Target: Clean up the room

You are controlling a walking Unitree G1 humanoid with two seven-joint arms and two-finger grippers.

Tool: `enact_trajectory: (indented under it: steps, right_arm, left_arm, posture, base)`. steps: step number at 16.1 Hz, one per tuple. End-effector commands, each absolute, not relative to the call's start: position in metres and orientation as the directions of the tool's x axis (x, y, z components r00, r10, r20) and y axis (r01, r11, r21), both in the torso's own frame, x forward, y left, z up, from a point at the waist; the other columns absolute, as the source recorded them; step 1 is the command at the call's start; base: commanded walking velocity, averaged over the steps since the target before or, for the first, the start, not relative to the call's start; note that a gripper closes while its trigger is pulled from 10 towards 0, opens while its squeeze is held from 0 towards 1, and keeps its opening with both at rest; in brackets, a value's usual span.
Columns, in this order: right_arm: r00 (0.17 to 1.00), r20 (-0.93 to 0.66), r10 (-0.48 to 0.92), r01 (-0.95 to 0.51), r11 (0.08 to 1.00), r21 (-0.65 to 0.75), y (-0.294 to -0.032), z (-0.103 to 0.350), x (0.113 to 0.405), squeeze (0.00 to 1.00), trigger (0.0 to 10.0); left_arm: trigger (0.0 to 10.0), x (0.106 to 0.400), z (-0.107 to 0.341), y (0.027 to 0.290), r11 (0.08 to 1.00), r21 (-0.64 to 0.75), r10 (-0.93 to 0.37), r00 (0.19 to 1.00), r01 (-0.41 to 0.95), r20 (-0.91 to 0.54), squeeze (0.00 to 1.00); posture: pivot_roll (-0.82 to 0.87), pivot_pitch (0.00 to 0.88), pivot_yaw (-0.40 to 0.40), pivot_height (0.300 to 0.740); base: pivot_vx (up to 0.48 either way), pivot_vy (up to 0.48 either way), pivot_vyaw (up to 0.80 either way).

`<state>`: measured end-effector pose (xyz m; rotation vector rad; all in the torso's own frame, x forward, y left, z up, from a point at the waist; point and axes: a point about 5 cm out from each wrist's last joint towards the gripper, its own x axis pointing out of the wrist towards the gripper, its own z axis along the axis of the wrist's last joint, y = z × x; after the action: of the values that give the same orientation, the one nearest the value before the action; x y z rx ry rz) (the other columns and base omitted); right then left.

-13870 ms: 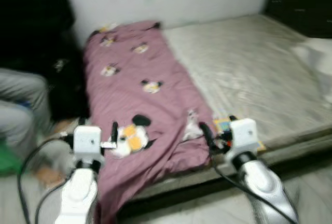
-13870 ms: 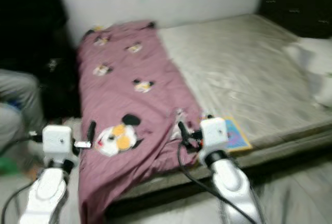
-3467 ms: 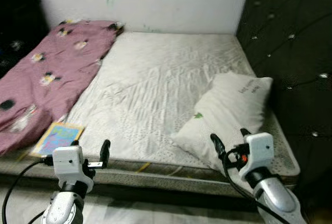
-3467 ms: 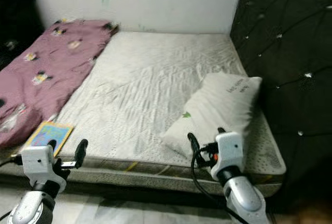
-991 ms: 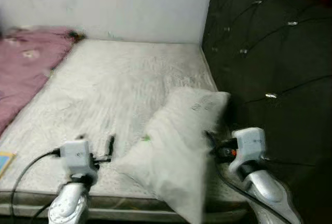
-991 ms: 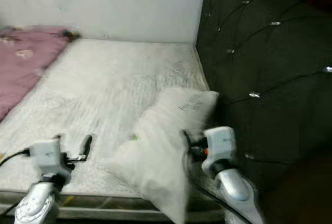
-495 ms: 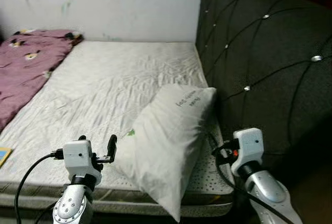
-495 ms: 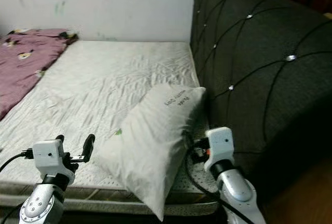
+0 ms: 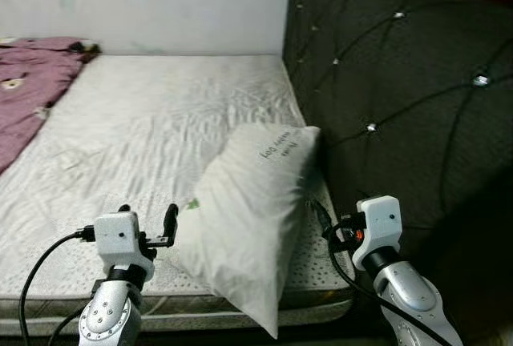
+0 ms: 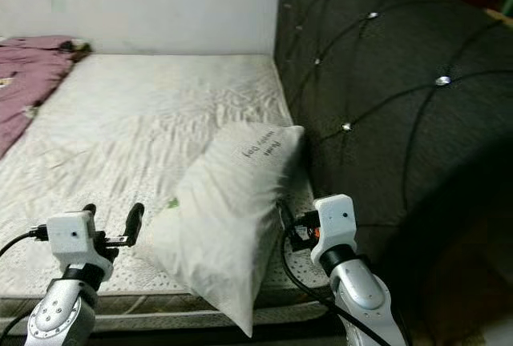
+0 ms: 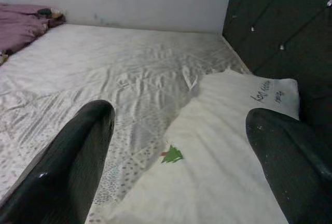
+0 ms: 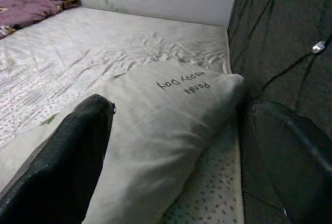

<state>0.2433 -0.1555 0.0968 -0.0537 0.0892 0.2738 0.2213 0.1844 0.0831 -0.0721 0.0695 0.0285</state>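
Bedroom scene from the robot's head camera, both grippers raised at the near edge of the mattress (image 9: 160, 130). The left gripper (image 9: 148, 222) sits at about 7 o'clock with its two black fingers (image 11: 72, 162) spread well apart — nothing lies between them and they touch nothing; its wrist camera looks across the sheet toward the pillow's far end. The right gripper (image 10: 282, 219) sits at about 5 o'clock, just beside the pillow's headboard-side edge; its fingers (image 12: 67, 156) are likewise wide apart and hold nothing, framing the pillow without visible contact.

The white pillow (image 9: 248, 218) lies tilted between the two grippers, its far end leaning against the dark tufted headboard (image 9: 385, 66) and its near corner hanging over the mattress edge. Dark printed writing on its far end reads "Panda Happy Day"; a small green motif (image 11: 172, 155) marks the near part. A mauve blanket (image 9: 28, 82) with cartoon prints lies at 10 o'clock, well apart from the pillow, by the white wall (image 9: 144, 2).
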Motion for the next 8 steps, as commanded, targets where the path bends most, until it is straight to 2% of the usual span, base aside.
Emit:
enact_trajectory:
  steps: [1,3,8]
  right_arm:
    - [0.958,-0.084,0.276,-0.280,0.959,-0.047,-0.1543,0.0993,0.2452,0.00,10.0]
    - [0.956,-0.084,0.280,-0.285,0.957,-0.050,-0.1533,0.0993,0.2450,0.00,10.0]
    - [0.957,-0.083,0.278,-0.283,0.958,-0.052,-0.1534,0.0998,0.2455,0.00,10.0]
  left_arm:
    - [10.0,0.2212,0.0836,0.1864,0.997,-0.062,0.031,0.997,-0.036,-0.072,0.00]
    - [10.0,0.2214,0.0837,0.1861,0.998,-0.059,0.029,0.997,-0.033,-0.071,0.00]
    - [10.0,0.2218,0.0834,0.1854,0.997,-0.065,0.028,0.997,-0.032,-0.072,0.00]
  posture:
    - [0.00,0.000,0.004,0.740]
    - [0.00,0.000,0.004,0.740]
    - [0.00,0.000,0.004,0.740]
  base:
    - [0.000,0.000,0.00]
    - [0.000,0.000,0.00]
    - [0.000,-0.265,0.00]
